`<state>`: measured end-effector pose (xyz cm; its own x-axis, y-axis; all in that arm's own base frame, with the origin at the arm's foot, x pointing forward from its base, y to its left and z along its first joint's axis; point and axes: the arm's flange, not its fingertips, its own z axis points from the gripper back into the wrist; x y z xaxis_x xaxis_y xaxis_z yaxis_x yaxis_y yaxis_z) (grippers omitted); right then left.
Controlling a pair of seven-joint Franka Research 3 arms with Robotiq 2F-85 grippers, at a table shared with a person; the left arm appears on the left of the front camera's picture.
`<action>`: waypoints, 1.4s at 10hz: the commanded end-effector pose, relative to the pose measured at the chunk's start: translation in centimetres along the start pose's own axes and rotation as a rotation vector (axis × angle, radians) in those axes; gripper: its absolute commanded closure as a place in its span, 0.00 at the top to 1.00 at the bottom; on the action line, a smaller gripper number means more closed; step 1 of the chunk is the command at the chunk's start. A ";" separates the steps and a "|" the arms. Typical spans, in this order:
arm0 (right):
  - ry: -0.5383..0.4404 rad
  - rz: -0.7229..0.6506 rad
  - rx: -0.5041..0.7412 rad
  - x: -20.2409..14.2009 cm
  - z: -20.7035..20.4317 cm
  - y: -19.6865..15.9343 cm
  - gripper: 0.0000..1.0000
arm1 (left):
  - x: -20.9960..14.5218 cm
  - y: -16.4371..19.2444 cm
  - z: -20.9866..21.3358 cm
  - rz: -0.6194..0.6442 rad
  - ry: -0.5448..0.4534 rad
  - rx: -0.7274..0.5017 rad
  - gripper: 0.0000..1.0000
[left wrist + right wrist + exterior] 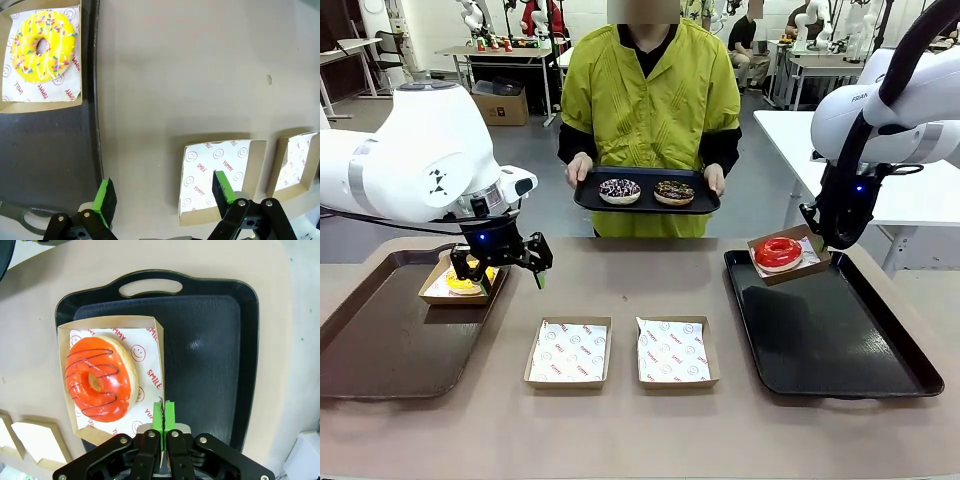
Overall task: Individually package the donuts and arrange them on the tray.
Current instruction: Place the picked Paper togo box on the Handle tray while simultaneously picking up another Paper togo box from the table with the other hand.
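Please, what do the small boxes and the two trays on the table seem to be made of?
The boxes look like thin brown cardboard, matte, with folded walls, lined with white printed paper. The trays are probably moulded plastic: dark, smooth, a faint sheen, rounded rim and a cut-out handle.

Bright, even overhead light, soft shadows, faint glare on black tray (pixel 210 365).

The left arm (pixel 420 150) reaches in over the desk's left side, and the left gripper (pixel 510 272) points down with its fingers spread wide (green pads well apart). The right arm (pixel 880 120) bends down near the right edge, and the right gripper (pixel 164 415) is pinched on a cardboard box (pixel 107 324) wall.
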<state>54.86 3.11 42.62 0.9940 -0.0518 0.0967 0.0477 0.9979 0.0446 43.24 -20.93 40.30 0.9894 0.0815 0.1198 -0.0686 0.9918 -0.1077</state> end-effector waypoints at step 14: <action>0.036 -0.022 -0.003 1.4 -4.5 3.1 0.01 | -7.6 -4.2 -4.5 -0.204 -0.022 0.050 1.00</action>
<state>56.24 5.98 38.26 0.9972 -0.0561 0.0503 0.0545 0.9980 0.0316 35.87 -26.24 35.78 0.9856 -0.0964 0.1389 0.0976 0.9952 -0.0016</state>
